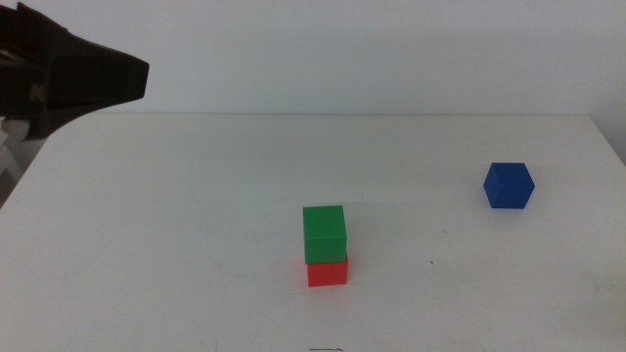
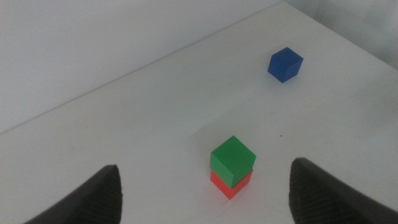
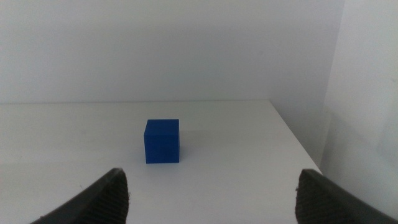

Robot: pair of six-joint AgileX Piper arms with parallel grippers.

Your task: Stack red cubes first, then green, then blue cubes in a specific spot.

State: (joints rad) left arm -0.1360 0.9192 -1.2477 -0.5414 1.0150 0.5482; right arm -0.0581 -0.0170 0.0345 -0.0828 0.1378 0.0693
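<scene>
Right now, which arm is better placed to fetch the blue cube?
Probably the right. The blue cube sits straight ahead between its open jaws, on the table's right side. The left gripper, also open, faces the green cube stacked on red.

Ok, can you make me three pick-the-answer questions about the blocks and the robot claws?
1. Where is the green cube?
A on the red cube
B beside the blue cube
C in a gripper

2. How many cubes are there?
A two
B three
C four

3. How do the left gripper jaws stand?
A shut on a cube
B open, empty
C hidden

Answers: 1 A, green sits atop red. 2 B, red, green, blue. 3 B, its jaws are wide apart; the right gripper is open too, facing blue.
</scene>
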